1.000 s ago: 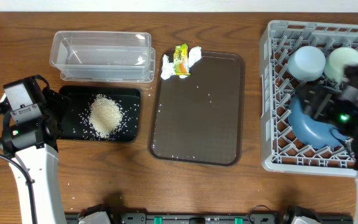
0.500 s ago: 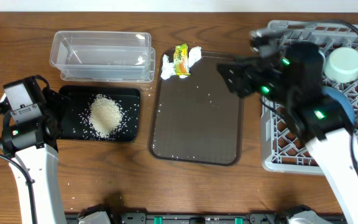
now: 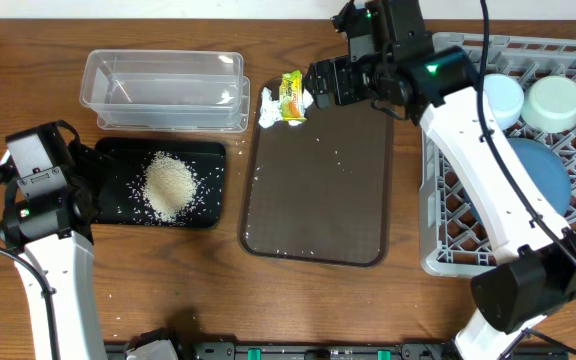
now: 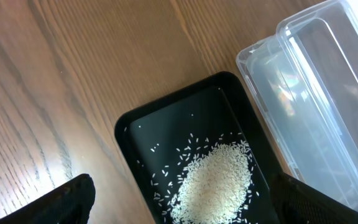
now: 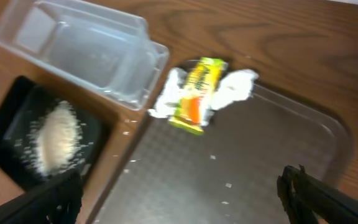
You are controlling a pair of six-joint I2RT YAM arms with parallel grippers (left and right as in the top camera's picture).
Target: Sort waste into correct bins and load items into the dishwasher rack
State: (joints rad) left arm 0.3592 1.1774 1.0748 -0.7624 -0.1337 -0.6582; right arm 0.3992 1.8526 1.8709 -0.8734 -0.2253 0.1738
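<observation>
The right gripper (image 5: pixel 182 198) hangs spread wide over the brown tray (image 5: pixel 291 149), facing the snack wrapper (image 5: pixel 197 93) on the tissue (image 5: pixel 238 86) at the tray's far rim. The clear tub (image 5: pixel 73 46) stands just beside. The left gripper (image 4: pixel 185 194), also spread, hovers above the rice (image 4: pixel 219 174) in the black tray (image 4: pixel 135 134).

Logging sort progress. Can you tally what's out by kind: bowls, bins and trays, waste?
Bowls, all in the rack: 3 (large blue bowl, pale blue bowl, mint bowl)
Bins and trays: 3 (clear tub, black tray, brown tray)
Waste: 3 (rice heap, tissue, wrapper)
Total: 9
</observation>
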